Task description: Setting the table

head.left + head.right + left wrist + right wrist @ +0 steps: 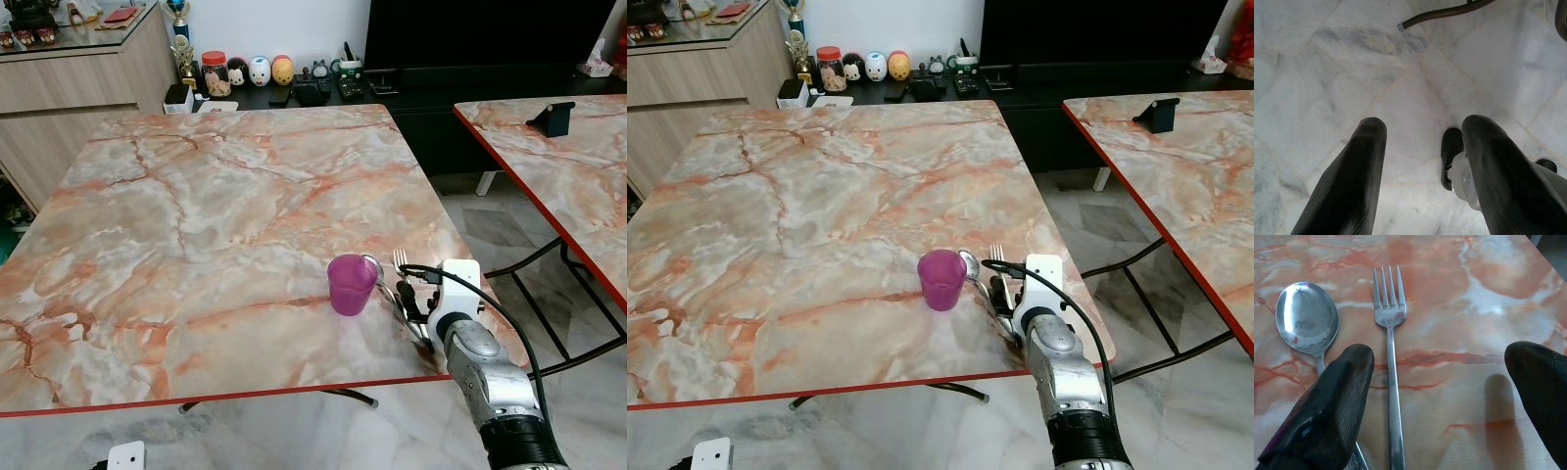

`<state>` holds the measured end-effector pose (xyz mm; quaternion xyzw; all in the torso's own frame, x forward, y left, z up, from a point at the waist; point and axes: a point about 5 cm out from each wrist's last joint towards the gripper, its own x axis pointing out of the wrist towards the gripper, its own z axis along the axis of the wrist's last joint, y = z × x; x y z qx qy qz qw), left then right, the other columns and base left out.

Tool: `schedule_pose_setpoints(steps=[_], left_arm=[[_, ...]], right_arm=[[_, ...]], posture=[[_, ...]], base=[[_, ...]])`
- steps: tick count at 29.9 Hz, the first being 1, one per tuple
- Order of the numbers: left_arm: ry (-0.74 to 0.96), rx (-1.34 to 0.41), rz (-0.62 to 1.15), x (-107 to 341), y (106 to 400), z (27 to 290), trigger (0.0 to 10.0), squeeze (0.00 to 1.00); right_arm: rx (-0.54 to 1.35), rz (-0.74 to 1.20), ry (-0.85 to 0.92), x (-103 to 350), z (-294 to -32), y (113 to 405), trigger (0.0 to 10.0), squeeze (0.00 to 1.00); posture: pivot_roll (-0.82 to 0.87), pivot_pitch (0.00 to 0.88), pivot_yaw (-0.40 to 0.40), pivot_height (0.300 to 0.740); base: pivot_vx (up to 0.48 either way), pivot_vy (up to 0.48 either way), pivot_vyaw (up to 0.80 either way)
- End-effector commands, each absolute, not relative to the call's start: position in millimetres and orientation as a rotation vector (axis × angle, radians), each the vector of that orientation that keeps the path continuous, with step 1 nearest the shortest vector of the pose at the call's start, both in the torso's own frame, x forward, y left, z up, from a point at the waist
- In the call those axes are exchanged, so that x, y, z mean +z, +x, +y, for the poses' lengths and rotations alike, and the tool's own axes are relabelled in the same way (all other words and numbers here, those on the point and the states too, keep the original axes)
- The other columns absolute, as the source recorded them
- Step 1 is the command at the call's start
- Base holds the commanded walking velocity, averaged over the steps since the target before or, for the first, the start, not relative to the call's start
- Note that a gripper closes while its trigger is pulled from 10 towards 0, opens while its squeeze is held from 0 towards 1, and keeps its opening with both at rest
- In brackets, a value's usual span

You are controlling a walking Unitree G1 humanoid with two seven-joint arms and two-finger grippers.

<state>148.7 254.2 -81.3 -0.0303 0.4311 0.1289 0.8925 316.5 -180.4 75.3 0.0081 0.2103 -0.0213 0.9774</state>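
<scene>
On the marble bench [196, 225], near its front right corner, a purple cup [351, 284] stands with a spoon [1307, 320] and fork [1389, 333] just beside it. The right gripper [1440, 382] hovers above the fork — fingers wide apart, holding nothing. The left gripper [1422, 161] hangs over the floor [1327, 73], fingers spread, empty.

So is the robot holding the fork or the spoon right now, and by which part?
Nothing is held. The right gripper is open above the fork, the spoon beside it; the left gripper hangs open.
</scene>
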Motion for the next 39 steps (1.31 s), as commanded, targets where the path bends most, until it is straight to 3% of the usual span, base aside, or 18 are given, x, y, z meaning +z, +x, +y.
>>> schedule_pose_setpoints(steps=[1, 2, 3, 4, 5, 6, 7, 13, 14, 16, 18, 19, 39], left_arm=[[-0.050, 0.248, 0.917, -84, 145, 252, 10.0, 0.00], [-0.050, 0.248, 0.917, -84, 145, 252, 10.0, 0.00], [-0.049, 0.248, 0.918, -84, 145, 252, 10.0, 0.00], [-0.048, 0.249, 0.918, -84, 145, 252, 10.0, 0.00], [-0.047, 0.250, 0.918, -84, 145, 252, 10.0, 0.00], [-0.047, 0.250, 0.918, -84, 145, 252, 10.0, 0.00], [-0.046, 0.250, 0.919, -84, 145, 252, 10.0, 0.00], [-0.046, 0.247, 0.918, -84, 145, 252, 10.0, 0.00], [-0.047, 0.246, 0.916, -84, 146, 252, 10.0, 0.00], [-0.047, 0.245, 0.915, -83, 147, 251, 10.0, 0.00], [-0.047, 0.245, 0.913, -83, 148, 251, 10.0, 0.00], [-0.047, 0.245, 0.913, -83, 148, 251, 10.0, 0.00], [-0.048, 0.246, 0.920, -85, 147, 248, 10.0, 0.00]], right_arm=[[-0.047, 0.437, 0.011, 76, -181, 318, 10.0, 0.00], [-0.047, 0.437, 0.011, 76, -181, 318, 10.0, 0.00], [-0.046, 0.437, 0.011, 76, -182, 319, 3.3, 0.00], [-0.045, 0.437, 0.011, 76, -182, 319, 3.1, 0.00], [-0.044, 0.437, 0.010, 76, -181, 320, 4.5, 0.00], [-0.043, 0.437, 0.010, 76, -181, 320, 4.5, 0.00], [-0.040, 0.437, 0.009, 77, -181, 321, 10.0, 0.00], [-0.028, 0.420, 0.009, 81, -180, 327, 10.0, 0.00], [-0.021, 0.418, 0.002, 83, -179, 329, 4.3, 0.00], [-0.015, 0.420, 0.000, 83, -179, 331, 4.3, 0.00], [0.022, 0.437, 0.006, 82, -175, 333, 8.9, 0.00], [0.041, 0.445, 0.012, 81, -174, 333, 10.0, 0.00], [0.067, 0.454, 0.005, 77, -161, 349, 10.0, 0.00]], posture=[[-0.07, 0.000, 0.008, 0.720], [-0.07, 0.000, 0.008, 0.720], [-0.07, 0.000, 0.009, 0.720], [-0.06, 0.000, 0.008, 0.720], [-0.06, 0.000, 0.008, 0.720], [-0.06, 0.000, 0.008, 0.720], [-0.07, 0.000, 0.010, 0.720], [-0.07, 0.000, 0.006, 0.720], [-0.07, 0.000, 0.005, 0.720], [-0.07, 0.000, 0.003, 0.720], [-0.07, 0.000, 0.002, 0.720], [-0.07, 0.000, 0.002, 0.720], [-0.06, 0.000, -0.003, 0.720]], base=[[0.000, 0.000, 0.00], [0.000, 0.000, 0.00], [0.000, 0.000, 0.00], [0.000, 0.000, 0.00], [0.000, 0.000, 0.00], [0.000, 0.000, 0.00], [0.000, 0.000, 0.00], [0.000, 0.000, 0.00], [0.000, 0.000, 0.00], [0.000, 0.000, 0.00], [0.000, 0.000, 0.00], [0.000, 0.000, 0.00], [0.000, 0.000, 0.00]])
